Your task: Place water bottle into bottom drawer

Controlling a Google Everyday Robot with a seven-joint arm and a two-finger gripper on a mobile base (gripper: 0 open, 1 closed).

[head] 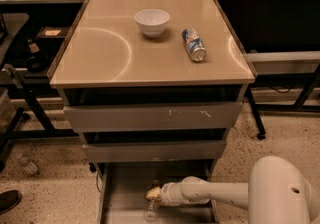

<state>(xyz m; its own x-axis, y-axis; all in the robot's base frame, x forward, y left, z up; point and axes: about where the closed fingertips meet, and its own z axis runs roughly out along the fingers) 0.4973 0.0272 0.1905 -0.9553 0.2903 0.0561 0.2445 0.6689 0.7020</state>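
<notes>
The bottom drawer [122, 195] is pulled open under the cabinet, a shallow grey tray with a flat floor. My gripper [153, 194] reaches into it from the right on a white arm [210, 193] and sits low over the drawer floor. The water bottle [151, 211], clear plastic, shows right at the gripper, its lower part just below the gripper tip near the drawer's front. I cannot tell whether the bottle rests on the floor or hangs in the gripper.
On the beige cabinet top [100, 53] stand a white bowl [152, 21] and a blue-and-white can [194, 44] lying on its side. The two upper drawers [155, 117] are closed. Dark benches flank the cabinet, and a small bottle [28, 166] lies on the floor at left.
</notes>
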